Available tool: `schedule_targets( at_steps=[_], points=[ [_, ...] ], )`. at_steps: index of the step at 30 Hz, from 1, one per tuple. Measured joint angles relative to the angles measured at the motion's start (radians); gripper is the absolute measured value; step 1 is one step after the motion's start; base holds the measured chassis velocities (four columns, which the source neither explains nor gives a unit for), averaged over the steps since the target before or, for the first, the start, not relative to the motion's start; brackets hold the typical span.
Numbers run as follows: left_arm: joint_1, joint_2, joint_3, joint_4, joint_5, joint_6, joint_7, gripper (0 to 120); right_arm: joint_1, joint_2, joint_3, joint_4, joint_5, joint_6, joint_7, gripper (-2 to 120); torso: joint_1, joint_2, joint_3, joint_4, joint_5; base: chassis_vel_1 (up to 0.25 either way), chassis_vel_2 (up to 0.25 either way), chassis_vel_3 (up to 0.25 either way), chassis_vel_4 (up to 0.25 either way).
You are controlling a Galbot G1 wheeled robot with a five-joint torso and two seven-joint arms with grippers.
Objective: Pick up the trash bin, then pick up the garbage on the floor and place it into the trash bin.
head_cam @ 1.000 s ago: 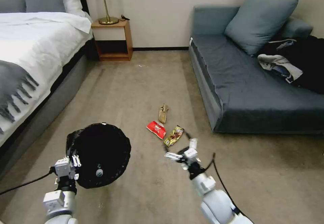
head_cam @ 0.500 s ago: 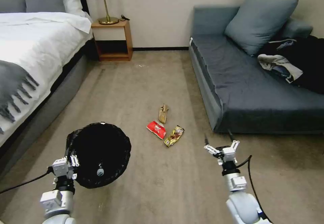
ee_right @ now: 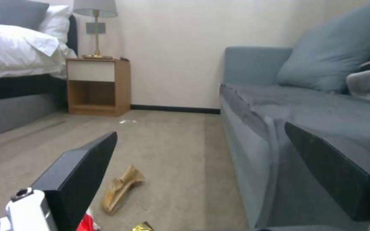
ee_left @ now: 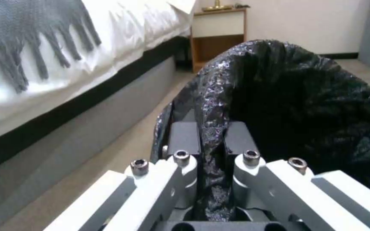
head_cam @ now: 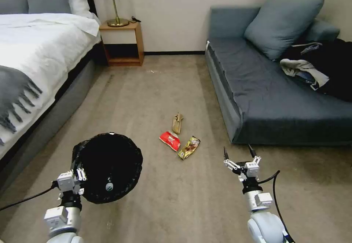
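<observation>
Black-lined trash bin (head_cam: 110, 166), floor wrappers (head_cam: 179, 136)

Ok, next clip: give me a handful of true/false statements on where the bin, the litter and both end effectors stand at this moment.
1. The left end effector is shut on the trash bin at its bag-lined rim. True.
2. The right end effector holds the red snack wrapper. False: it is open and empty, above the carpet near the sofa; the wrapper lies on the floor.
3. Three wrappers lie on the carpet: red, gold-brown snack wrapper and crumpled tan wrapper. True.
4. The bin stands on the nightstand. False: the left arm holds it near the bed.
5. A bottle cap shows inside the bin. True.
</observation>
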Motion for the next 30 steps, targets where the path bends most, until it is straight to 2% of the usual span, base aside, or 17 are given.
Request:
schedule_targets(
  at_steps=[9,16,30],
  points=[
    [0.0,0.006,-0.004,0.006,0.003,0.002,-0.004,7,0.007,0.006,-0.008,0.0,-0.005,0.001,-0.012,100,0.0,0.0,0.0,0.0,0.0,-0.079,0.093,0.07,-0.093],
    [-0.013,0.01,-0.01,0.021,0.044,0.015,-0.025,7,0.012,0.006,-0.01,0.001,-0.004,0.002,-0.017,100,0.0,0.0,0.0,0.0,-0.0001,-0.078,0.091,0.088,-0.093],
    [-0.041,0.034,-0.022,0.054,0.044,0.026,-0.027,7,0.026,0.003,-0.015,-0.006,-0.002,0.0,-0.03,100,0.0,0.0,0.0,-0.0001,-0.0001,-0.073,0.07,0.073,-0.075]
  ],
)
